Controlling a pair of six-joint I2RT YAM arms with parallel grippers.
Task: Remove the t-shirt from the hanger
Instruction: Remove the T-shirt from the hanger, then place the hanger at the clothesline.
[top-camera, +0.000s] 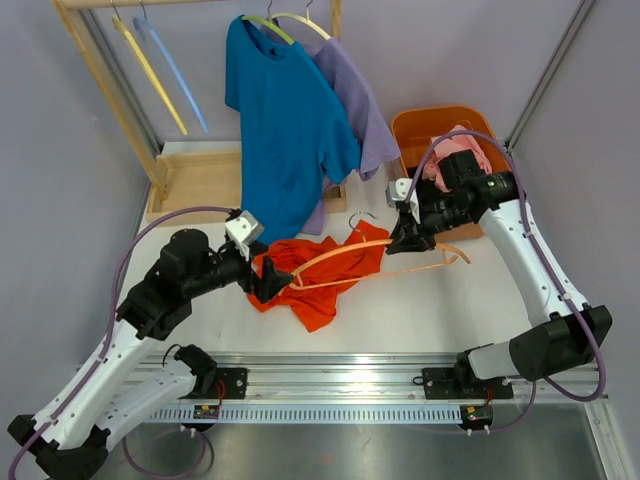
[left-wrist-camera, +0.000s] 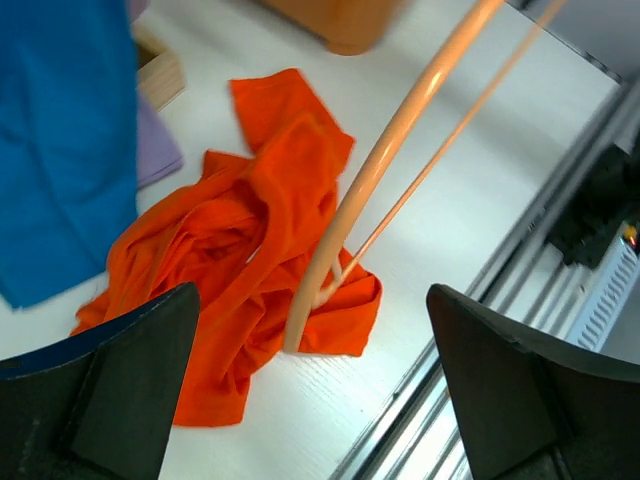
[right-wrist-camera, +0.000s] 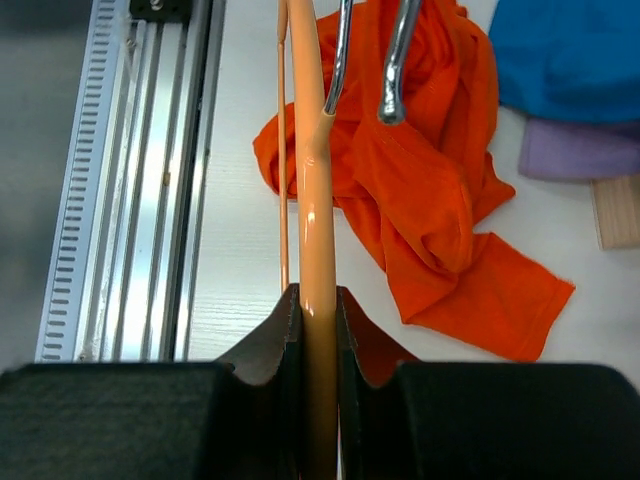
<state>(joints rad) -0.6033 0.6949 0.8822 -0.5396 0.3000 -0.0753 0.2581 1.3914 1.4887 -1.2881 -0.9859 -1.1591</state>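
The orange t-shirt lies crumpled on the white table, off the hanger; it also shows in the left wrist view and the right wrist view. The peach plastic hanger is held above it. My right gripper is shut on the hanger's arm, near its metal hook. My left gripper is open and empty, high above the shirt's left edge; the hanger's free end hangs between its fingers without touching them.
A blue t-shirt and a purple one hang from the wooden rack at the back. An orange bin with pink cloth stands at the back right. A metal rail runs along the near edge.
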